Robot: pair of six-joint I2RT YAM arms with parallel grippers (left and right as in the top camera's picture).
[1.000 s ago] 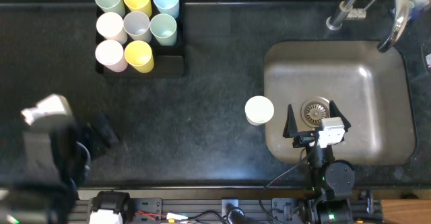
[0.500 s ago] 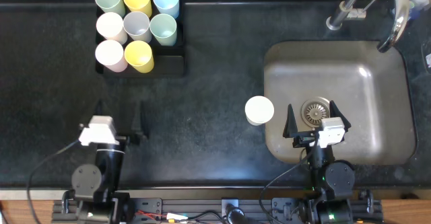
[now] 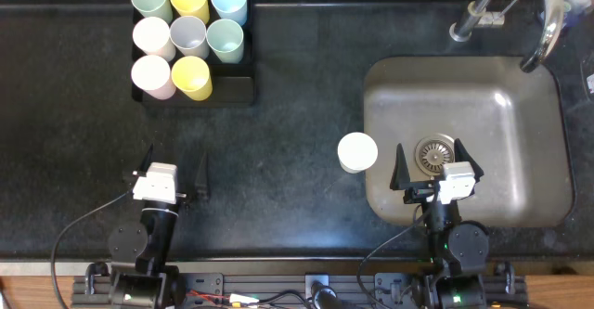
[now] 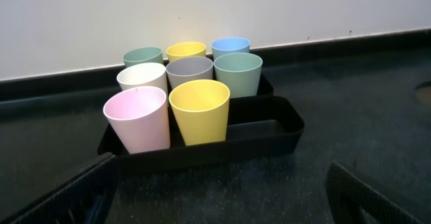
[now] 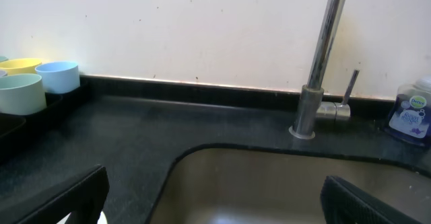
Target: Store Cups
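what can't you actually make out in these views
- Top view: the faucet is cut off by the upper edge.
- Right wrist view: the soap bottle is cut by the picture's edge.
- Left wrist view: the back-row cups are mostly hidden behind the front cups.
- Top view: whether the white cup stands mouth-up is unclear from above.

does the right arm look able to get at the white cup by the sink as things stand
Probably yes: the white cup stands on bare counter close beside the open right gripper, with nothing between them.
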